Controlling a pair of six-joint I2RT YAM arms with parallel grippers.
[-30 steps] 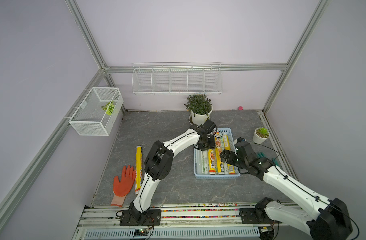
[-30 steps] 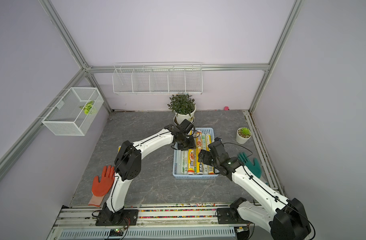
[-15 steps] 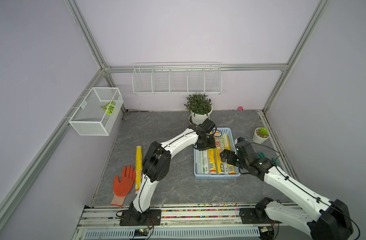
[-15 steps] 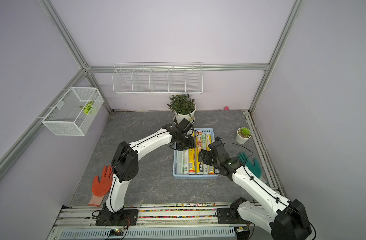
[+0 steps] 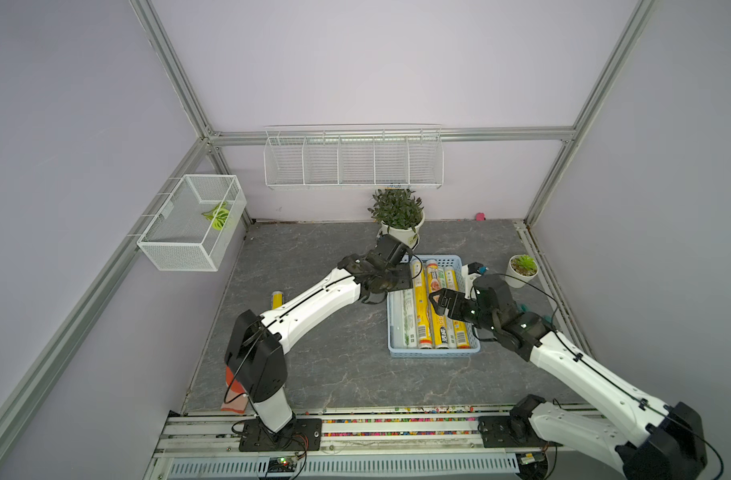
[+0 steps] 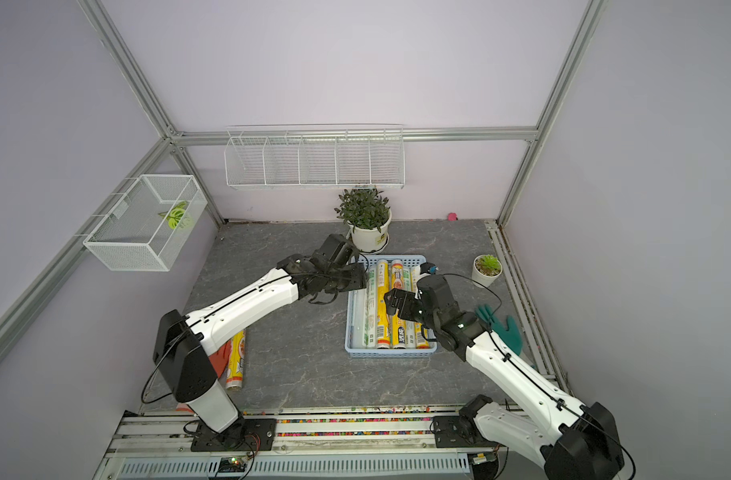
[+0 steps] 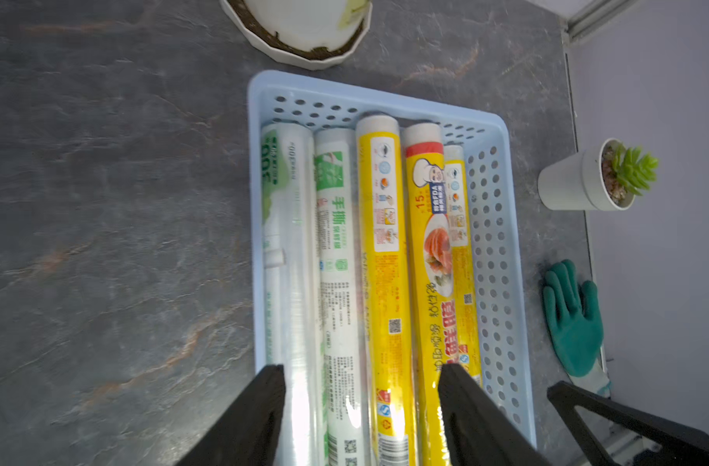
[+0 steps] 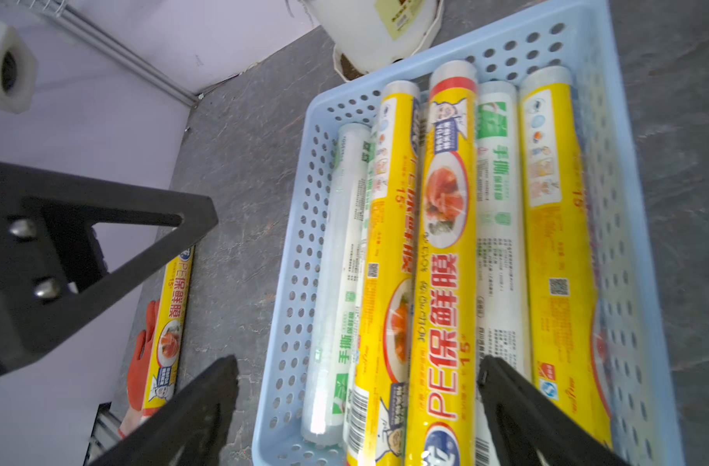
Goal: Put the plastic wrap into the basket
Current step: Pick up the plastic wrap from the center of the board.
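Both left claw (image 7: 360,369) and right claw (image 8: 356,363) seemingly hover above basket (image 5: 432,353).

Left pincer (image 7: 360,371) and right pincer (image 8: 358,363) both hover, jaws parted.

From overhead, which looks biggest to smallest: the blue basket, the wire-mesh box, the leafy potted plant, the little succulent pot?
In a top view:
1-2. wire-mesh box and blue basket look about equal; the box hangs higher, nearer the camera, so unranked.
3. leafy potted plant.
4. little succulent pot.

Wrap rolls (image 7: 385,262) lengthwise in blue basket (image 7: 494,242); stray yellow roll (image 6: 235,361) outside.
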